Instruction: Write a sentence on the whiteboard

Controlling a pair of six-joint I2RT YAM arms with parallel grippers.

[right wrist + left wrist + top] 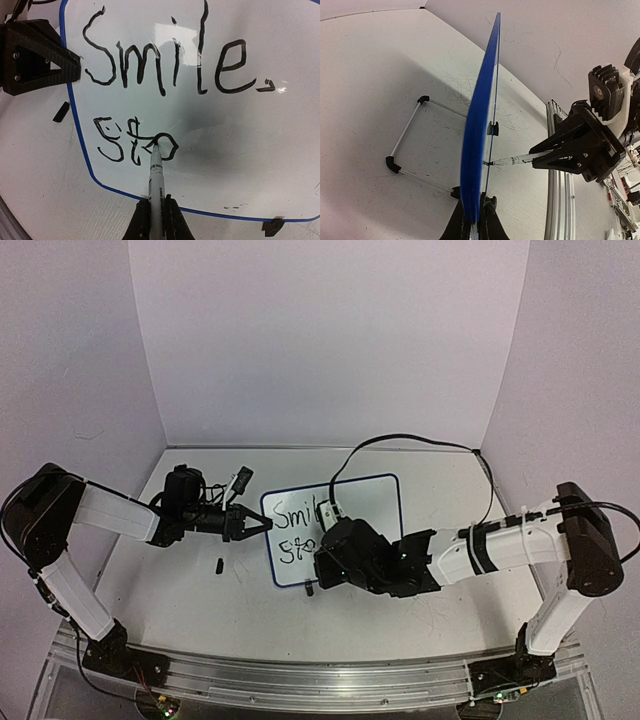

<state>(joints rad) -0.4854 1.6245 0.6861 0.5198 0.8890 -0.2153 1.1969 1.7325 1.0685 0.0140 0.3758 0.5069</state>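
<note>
While pressing marker (156, 172), clamped in right gripper (157, 219), onto near line of sentence (135, 142) — bracing whiteboard (375, 502), left edge pinched in left gripper (259, 525).

Open tabletop (300, 462) behind the whiteboard (372, 502); left fingers (252, 521) on its left rim, right arm (500, 545) and marker (156, 175) across its front

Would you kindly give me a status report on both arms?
Left gripper, jaws shut on whiteboard edge. Right gripper, jaws shut on marker, tip on sentence at "Sto". Nothing blocking; small black piece beside board.
</note>
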